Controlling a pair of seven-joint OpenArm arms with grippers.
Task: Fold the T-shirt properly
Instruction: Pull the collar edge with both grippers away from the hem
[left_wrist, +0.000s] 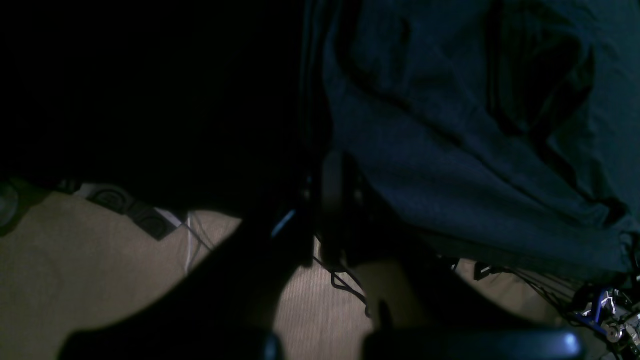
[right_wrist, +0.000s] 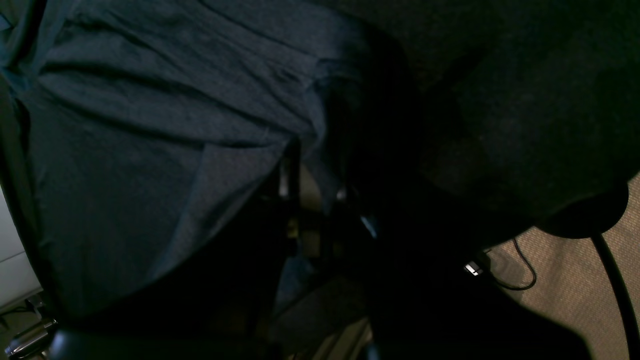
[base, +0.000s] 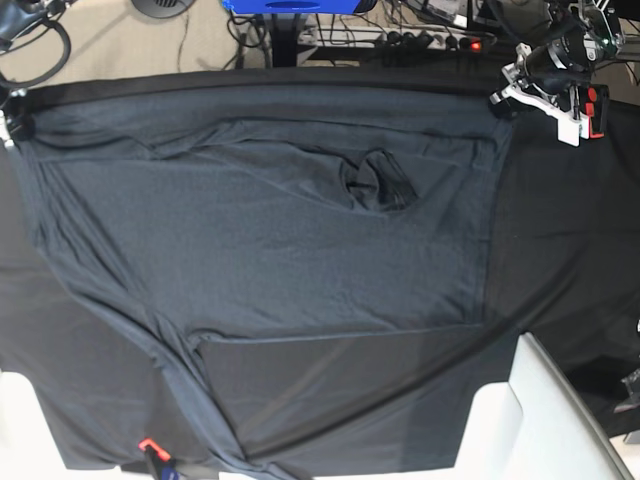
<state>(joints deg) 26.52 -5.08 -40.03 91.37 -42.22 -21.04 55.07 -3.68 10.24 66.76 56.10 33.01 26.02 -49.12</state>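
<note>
Lying T-shirt, table covering beneath

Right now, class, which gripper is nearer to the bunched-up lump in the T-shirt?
Left. In the base view the left gripper holds the T-shirt corner up and right of the lump; the right gripper is at the far left corner, across the whole shirt.

Both arms reach to the far edge of the tabletop, one at each far corner. The left end effector sits at the far corner on the base view's right, jaws closed. The right end effector sits at the opposite far corner, also closed, mostly cut off by the frame edge.
</note>
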